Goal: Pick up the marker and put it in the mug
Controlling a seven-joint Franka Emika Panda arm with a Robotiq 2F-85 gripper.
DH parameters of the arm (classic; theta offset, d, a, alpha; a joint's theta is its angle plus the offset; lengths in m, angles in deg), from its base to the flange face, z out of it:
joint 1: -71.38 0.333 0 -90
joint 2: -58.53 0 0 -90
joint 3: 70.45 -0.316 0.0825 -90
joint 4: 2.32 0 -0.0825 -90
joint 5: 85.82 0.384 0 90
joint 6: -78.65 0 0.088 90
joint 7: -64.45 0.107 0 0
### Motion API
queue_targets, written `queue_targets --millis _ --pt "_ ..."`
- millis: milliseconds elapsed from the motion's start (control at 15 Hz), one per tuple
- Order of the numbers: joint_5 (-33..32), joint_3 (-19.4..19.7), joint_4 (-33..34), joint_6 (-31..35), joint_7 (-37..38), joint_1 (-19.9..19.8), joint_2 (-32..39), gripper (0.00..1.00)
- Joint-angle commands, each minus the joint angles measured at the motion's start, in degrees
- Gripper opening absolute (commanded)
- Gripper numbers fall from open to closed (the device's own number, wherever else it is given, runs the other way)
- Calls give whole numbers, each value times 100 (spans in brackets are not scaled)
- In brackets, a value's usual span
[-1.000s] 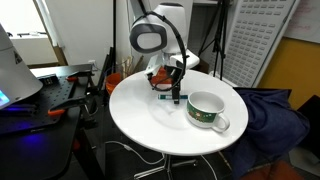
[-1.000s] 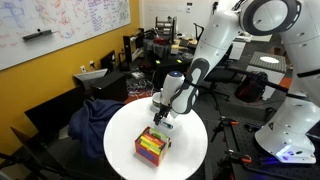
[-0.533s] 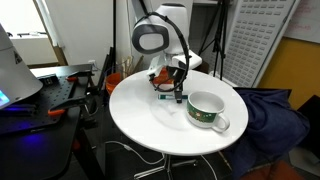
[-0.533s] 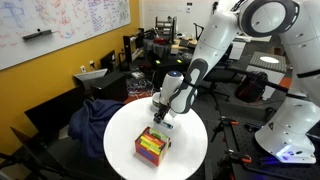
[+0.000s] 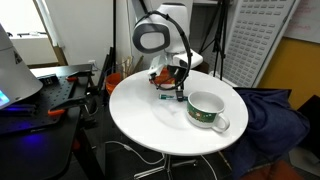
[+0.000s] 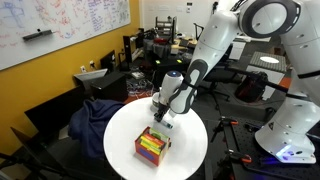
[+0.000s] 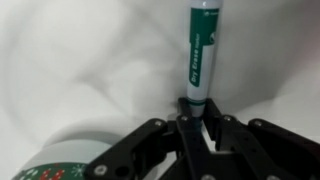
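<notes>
In the wrist view the marker (image 7: 200, 55), a white barrel with green print and a dark end, lies on the white table and points away from me. My gripper (image 7: 197, 118) is shut on its near end, with both fingers pressed against the barrel. The mug (image 7: 60, 165), white with a green patterned band, shows at the lower left of that view. In an exterior view the gripper (image 5: 178, 95) is down at the table, just left of the mug (image 5: 207, 110). In an exterior view the gripper (image 6: 162, 122) is behind a coloured box.
The round white table (image 5: 150, 125) stands on a single pedestal. A small orange-red box (image 5: 160, 78) sits at the table's far side behind the gripper, and shows as the coloured box (image 6: 152, 147). Dark cloth (image 5: 275, 115) lies beside the table, and desks and equipment surround it.
The jaws have closed from wide open onto the marker's end. The arm has stayed in the same place.
</notes>
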Motion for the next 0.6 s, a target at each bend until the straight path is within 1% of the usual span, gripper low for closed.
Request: queue_targets --millis 0,333,533 --pt "10 71 -77 -309 -62 122 -295 5" --pt "1 151 -297 -507 0 332 -748 5" --pt "-65 353 -487 -546 73 614 -1088 5"
